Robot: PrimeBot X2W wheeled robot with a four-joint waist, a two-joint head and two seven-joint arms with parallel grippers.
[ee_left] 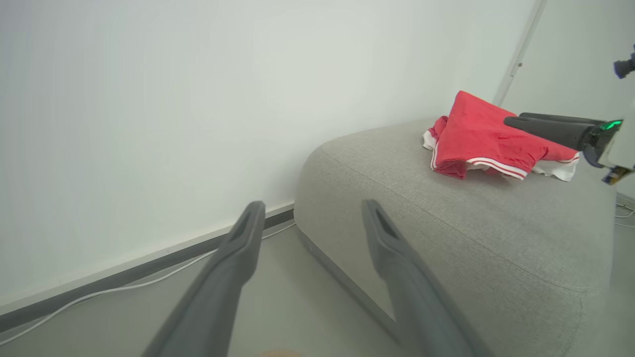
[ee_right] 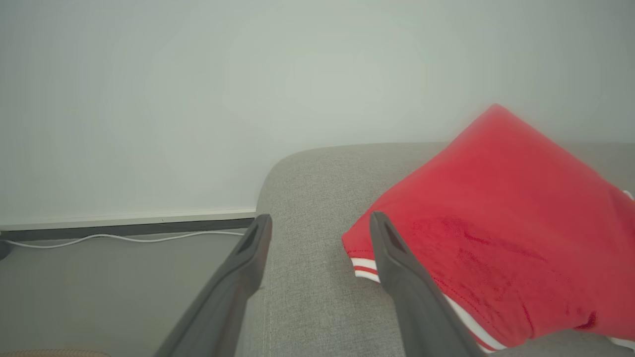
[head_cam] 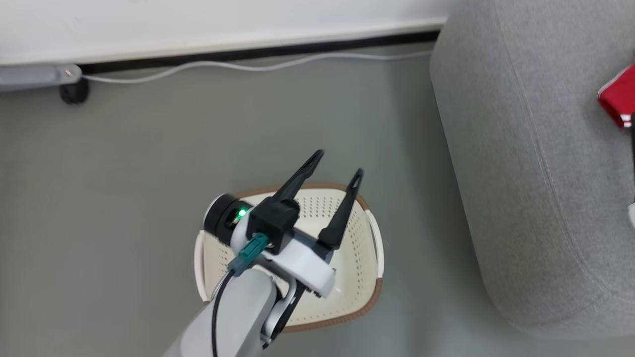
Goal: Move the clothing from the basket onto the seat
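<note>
The cream basket with its brown rim stands on the floor. My left gripper hovers open over it with nothing between its fingers, and the arm hides part of the basket's inside. In the left wrist view that gripper points toward the wall and the end of the grey seat. Red clothing with white stripe trim lies heaped on the seat. My right gripper is open just over the seat, and the clothing lies beside its right finger, free of the jaws. From the head, the clothing peeks in at the right edge.
The seat stands just right of the basket. A white cable runs along the dark baseboard at the far wall. A grey frame on a black wheel sits at the far left. Grey floor surrounds the basket.
</note>
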